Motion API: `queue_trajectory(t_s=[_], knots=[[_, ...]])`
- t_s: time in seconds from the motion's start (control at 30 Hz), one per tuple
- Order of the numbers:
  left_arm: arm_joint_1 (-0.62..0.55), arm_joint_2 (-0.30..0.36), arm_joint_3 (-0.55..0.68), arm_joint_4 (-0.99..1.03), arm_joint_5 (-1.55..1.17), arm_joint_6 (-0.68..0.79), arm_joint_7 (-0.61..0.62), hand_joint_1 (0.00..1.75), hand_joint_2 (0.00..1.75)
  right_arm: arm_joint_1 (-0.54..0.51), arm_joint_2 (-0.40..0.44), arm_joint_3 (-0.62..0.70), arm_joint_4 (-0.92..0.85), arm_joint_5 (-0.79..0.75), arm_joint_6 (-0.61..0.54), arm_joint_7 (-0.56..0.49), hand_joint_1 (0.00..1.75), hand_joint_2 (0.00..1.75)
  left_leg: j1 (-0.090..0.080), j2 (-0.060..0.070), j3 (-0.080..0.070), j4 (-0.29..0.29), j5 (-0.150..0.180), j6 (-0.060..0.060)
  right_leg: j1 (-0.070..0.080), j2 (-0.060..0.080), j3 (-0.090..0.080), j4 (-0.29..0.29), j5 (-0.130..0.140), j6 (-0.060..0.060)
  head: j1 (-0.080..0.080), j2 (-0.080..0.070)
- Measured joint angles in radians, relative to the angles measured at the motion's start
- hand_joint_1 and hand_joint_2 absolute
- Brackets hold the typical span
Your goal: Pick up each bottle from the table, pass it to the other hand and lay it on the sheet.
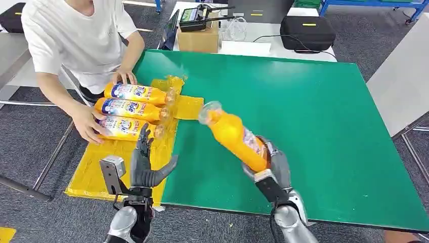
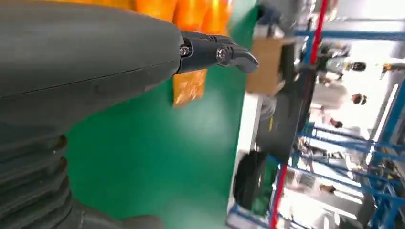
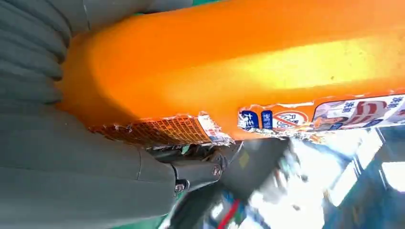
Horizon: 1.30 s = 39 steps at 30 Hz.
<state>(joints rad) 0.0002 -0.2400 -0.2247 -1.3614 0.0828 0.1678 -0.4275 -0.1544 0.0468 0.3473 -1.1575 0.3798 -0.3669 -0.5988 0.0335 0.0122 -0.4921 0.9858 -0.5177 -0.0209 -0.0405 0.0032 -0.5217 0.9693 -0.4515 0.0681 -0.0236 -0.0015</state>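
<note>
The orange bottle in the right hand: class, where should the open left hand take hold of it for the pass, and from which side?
Grip the bare upper body of the orange bottle, below the cap. The right hand wraps the base, and the bottle tilts cap-first toward the left hand, so coming from the robot's left looks best.

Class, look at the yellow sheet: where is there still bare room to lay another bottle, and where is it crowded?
Bare room: the near part of the yellow sheet, between the three lying bottles and the left hand. Crowded: the sheet's far end, where a person's hands rest on those bottles.
</note>
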Motion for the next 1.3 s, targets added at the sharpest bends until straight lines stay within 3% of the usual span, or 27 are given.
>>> queue_trajectory(t_s=[0.23, 0.33, 0.53, 0.73, 0.83, 0.93, 1.3], knots=[[-0.001, -0.004, -0.019, 0.039, 0.001, 0.018, -0.074, 0.00, 1.75, 0.072, 0.073, -0.099, -0.157, -0.094, -0.021, -0.039, 1.75, 1.75, 0.000, 0.000, -0.002, 0.000, 0.000, 0.000, 0.000, 0.000, -0.002, 0.000, 0.000, 0.000, 0.000, 0.000], [-0.001, -0.005, -0.021, 0.047, 0.011, 0.011, -0.069, 0.00, 1.75, 0.085, 0.086, -0.113, -0.184, -0.109, -0.022, -0.044, 1.62, 1.75, 0.000, 0.000, -0.002, 0.000, 0.000, 0.000, 0.000, 0.000, -0.002, 0.000, 0.000, 0.000, 0.000, 0.000], [0.013, -0.004, -0.029, 0.050, 0.091, -0.170, -0.085, 0.00, 1.75, 0.127, 0.109, -0.129, -0.204, -0.099, -0.012, -0.054, 1.73, 1.75, 0.000, 0.000, -0.003, 0.000, 0.000, 0.000, 0.000, 0.000, -0.002, 0.000, 0.000, 0.000, 0.000, 0.000], [0.028, 0.001, -0.034, 0.007, 0.099, -0.295, -0.111, 0.00, 1.75, 0.119, 0.110, -0.057, -0.135, 0.003, 0.086, -0.062, 1.75, 1.75, 0.001, 0.000, -0.004, 0.000, 0.000, 0.000, 0.000, 0.000, -0.003, 0.000, 0.000, 0.000, 0.000, 0.000], [0.025, -0.001, -0.031, 0.007, 0.164, -0.358, -0.065, 0.00, 1.75, 0.116, 0.129, -0.005, -0.120, -0.053, 0.046, -0.091, 1.75, 1.75, 0.001, 0.000, -0.004, 0.000, 0.000, 0.000, 0.001, 0.000, -0.003, 0.000, 0.000, 0.000, 0.000, 0.000], [0.008, -0.005, -0.028, 0.008, 0.182, -0.362, -0.058, 0.00, 1.75, 0.086, 0.159, 0.035, -0.111, -0.121, 0.027, -0.094, 1.75, 1.75, 0.001, 0.001, -0.004, 0.000, 0.001, 0.000, 0.000, 0.000, -0.003, 0.001, 0.000, 0.000, 0.000, 0.000], [-0.024, -0.005, -0.032, 0.026, 0.230, -0.353, 0.006, 0.00, 1.75, 0.004, 0.193, 0.133, -0.070, -0.107, 0.022, -0.100, 1.75, 1.75, 0.001, 0.000, -0.004, 0.000, 0.001, 0.000, 0.000, 0.000, -0.004, 0.000, 0.000, 0.000, 0.000, 0.000]])
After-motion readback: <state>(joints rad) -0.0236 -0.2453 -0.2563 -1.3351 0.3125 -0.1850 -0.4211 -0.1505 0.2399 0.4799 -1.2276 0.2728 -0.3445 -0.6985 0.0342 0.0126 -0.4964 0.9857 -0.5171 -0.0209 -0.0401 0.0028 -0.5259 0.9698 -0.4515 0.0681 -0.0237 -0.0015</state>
